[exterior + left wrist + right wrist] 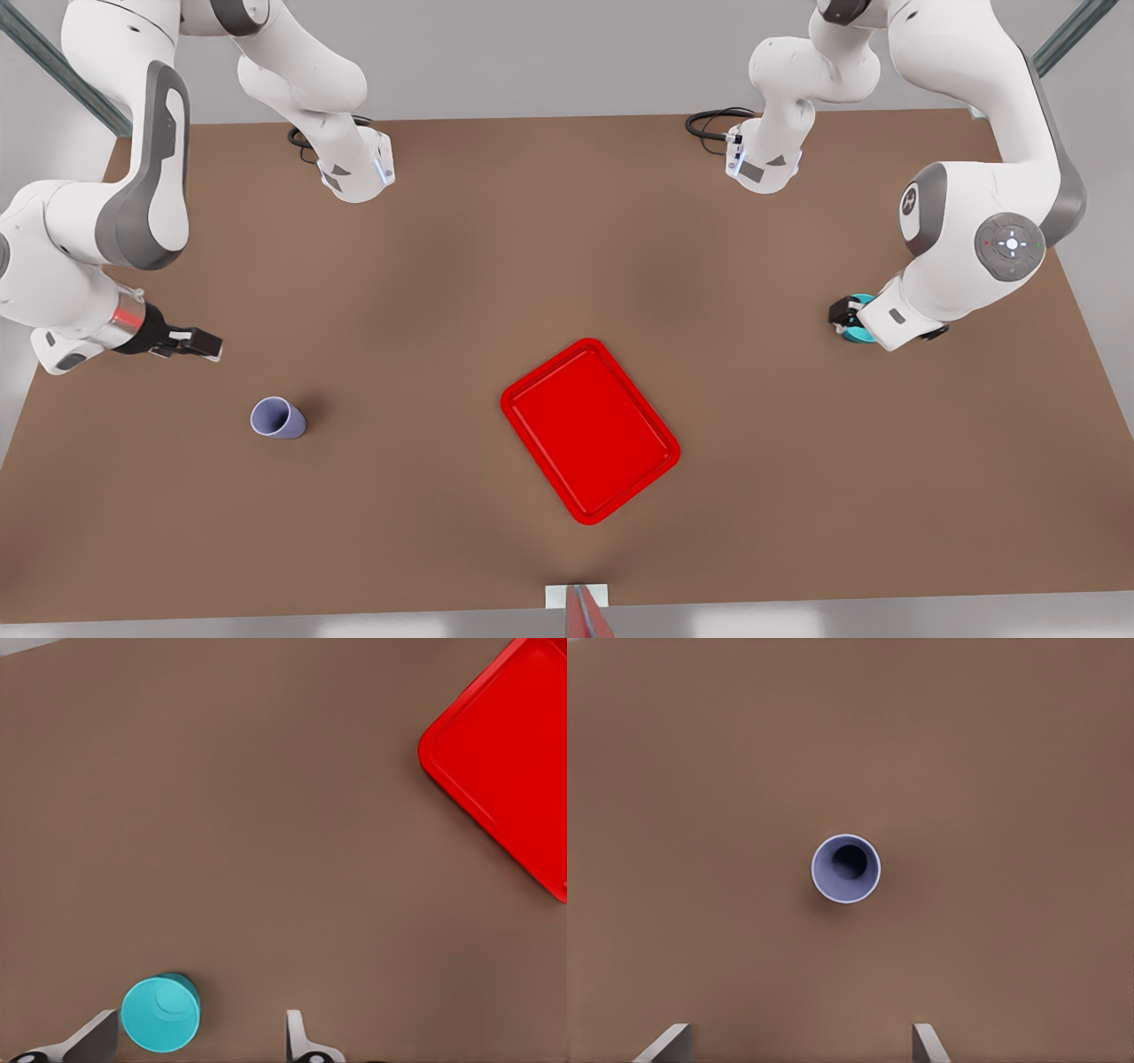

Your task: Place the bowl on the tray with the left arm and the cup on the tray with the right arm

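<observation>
One plain teal bowl [160,1013], upright

No lettering, brand name or number can be read anywhere in the scene. The only sign is a small round emblem on the grey joint cover [912,206] of the arm at the front view's right, too small to make out.
</observation>
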